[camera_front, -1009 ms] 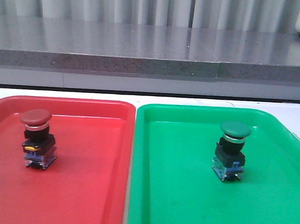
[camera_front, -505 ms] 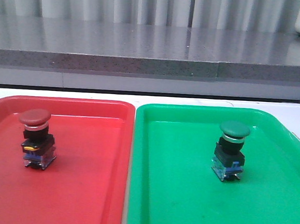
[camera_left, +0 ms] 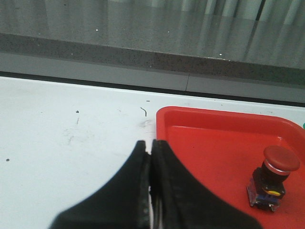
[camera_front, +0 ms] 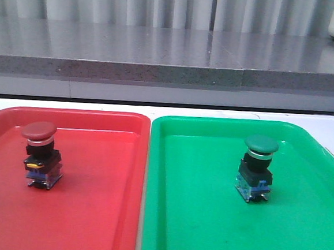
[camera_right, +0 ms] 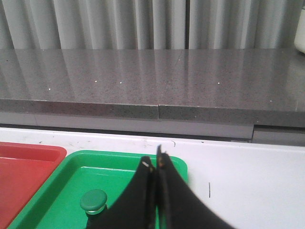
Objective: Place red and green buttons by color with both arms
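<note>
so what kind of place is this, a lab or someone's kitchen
Most likely a lab or test bench, not a kitchen. A white table carries a red tray and a green tray, each holding one industrial push button, with a bare grey stone ledge and plain pleated curtain behind.

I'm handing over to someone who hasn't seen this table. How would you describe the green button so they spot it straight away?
Find the two plastic trays side by side on the white table; take the green tray on the right, not the red tray. The green button stands upright in its far half. Its green mushroom cap sets it apart from the red button, otherwise alike.
</note>
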